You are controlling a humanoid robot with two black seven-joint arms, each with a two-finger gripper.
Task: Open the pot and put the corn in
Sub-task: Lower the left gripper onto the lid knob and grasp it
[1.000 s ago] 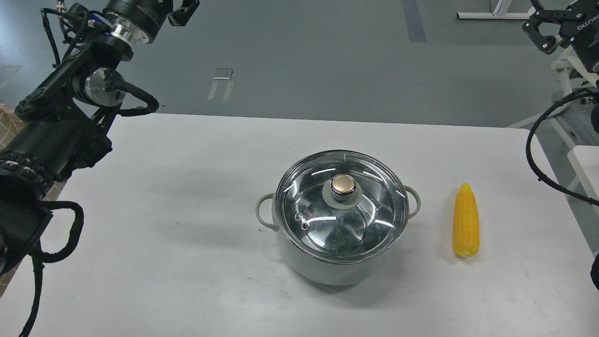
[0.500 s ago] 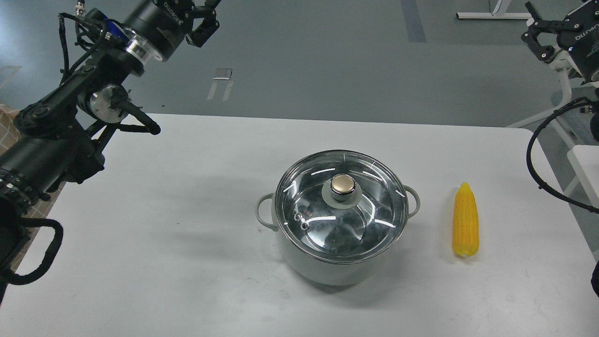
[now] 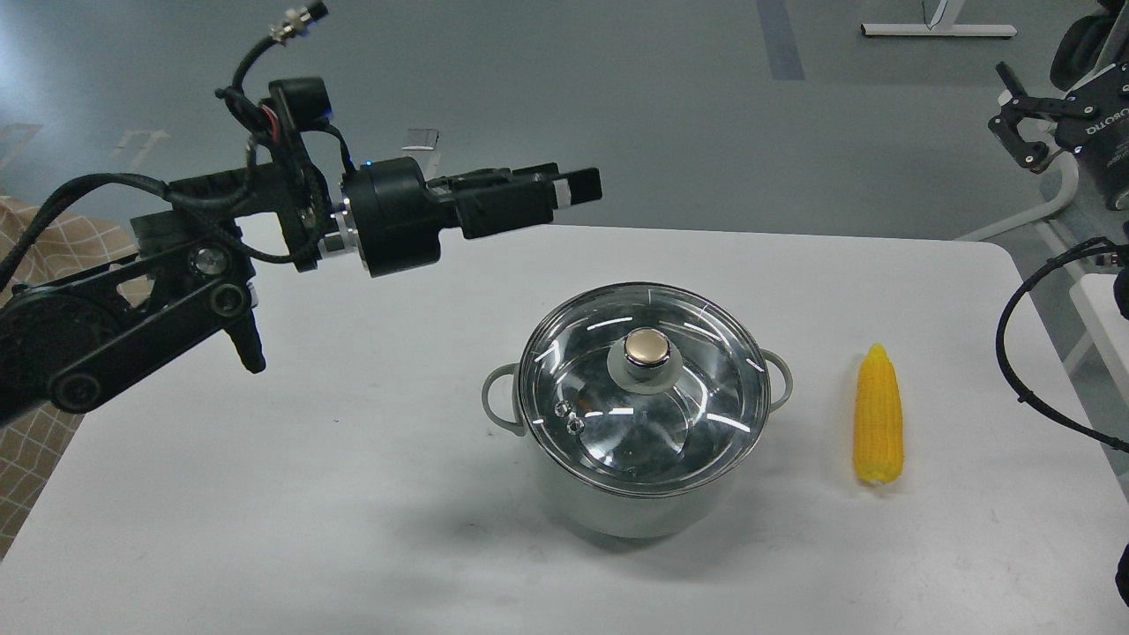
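The pot (image 3: 637, 414) sits right of the middle of our white table (image 3: 291, 476), its glass lid (image 3: 642, 388) on, with bare tabletop all around. The corn (image 3: 878, 414) lies to its right, apart from it, near the table's right edge. Our left gripper (image 3: 578, 187) has swung in over the far edge, pointing right, above and left of the pot; seen side-on, we cannot tell its jaws. Our right gripper (image 3: 1014, 119) has barely shifted at the upper right, fingers spread, holding nothing.
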